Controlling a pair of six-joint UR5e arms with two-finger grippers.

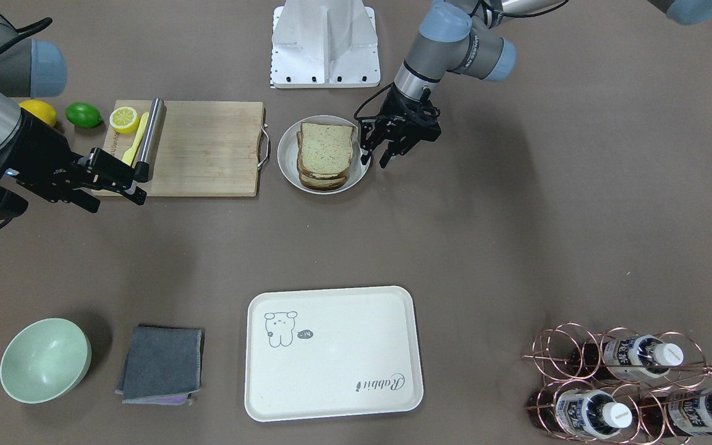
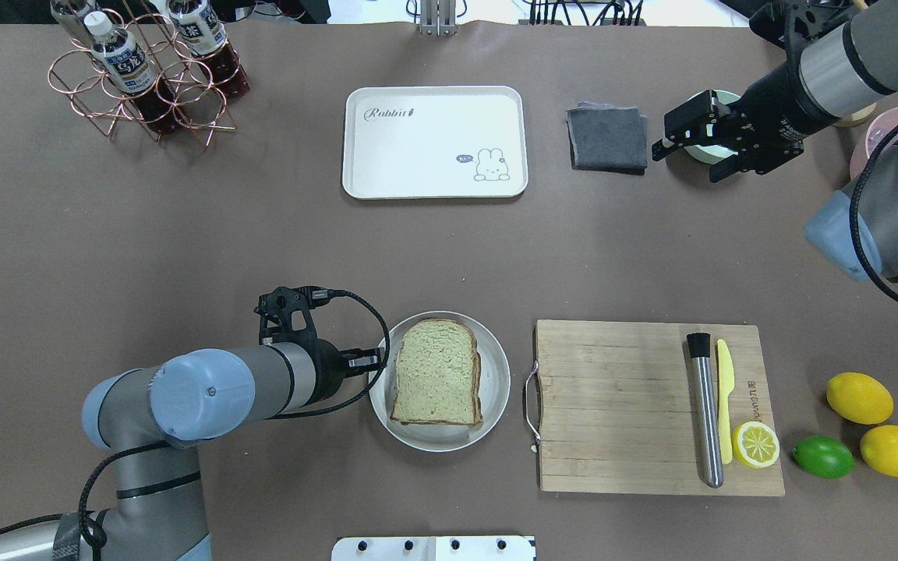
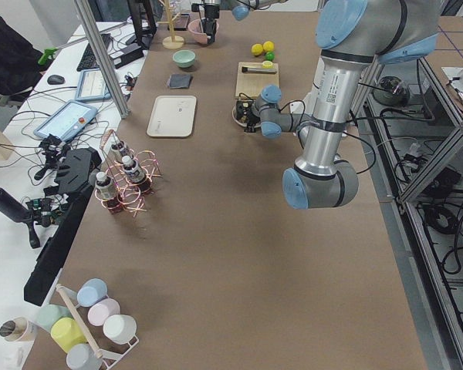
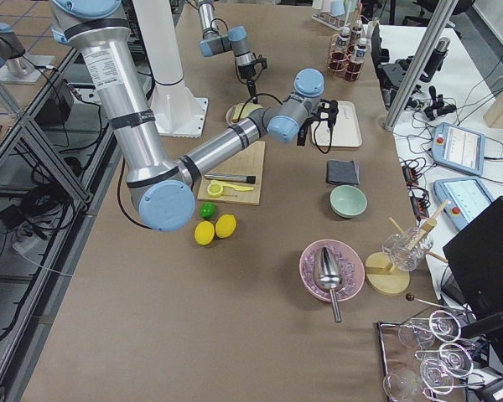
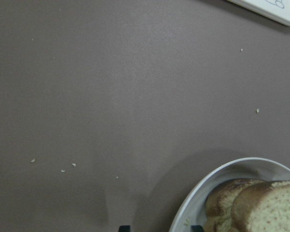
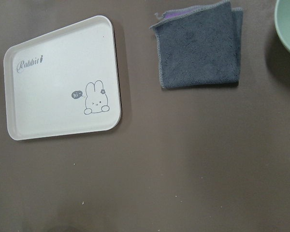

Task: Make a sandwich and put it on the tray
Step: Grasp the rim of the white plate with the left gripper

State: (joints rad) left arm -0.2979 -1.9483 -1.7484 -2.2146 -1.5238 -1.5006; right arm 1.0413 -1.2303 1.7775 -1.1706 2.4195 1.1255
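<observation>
The sandwich [image 1: 326,148] is a stack of toast slices with dark crusts on a round grey plate [image 1: 286,164]; no egg shows. It also shows in the overhead view [image 2: 437,372] and in the left wrist view [image 5: 261,205]. My left gripper [image 1: 375,162] is open and low at the plate's rim, and in the left wrist view [image 5: 160,228] the rim lies between its fingertips. The cream tray [image 1: 331,352] lies across the table, with nothing on it. My right gripper [image 1: 141,187] is open and empty, held high over the table near the board, looking down on the tray [image 6: 63,92].
A wooden cutting board [image 1: 207,148] holds a steel rod [image 1: 151,139], a yellow knife and a lemon half [image 1: 124,118]. Lemons and a lime [image 1: 84,115] lie beside it. A grey cloth [image 1: 161,364], a green bowl [image 1: 44,360] and a copper bottle rack [image 1: 628,383] flank the tray.
</observation>
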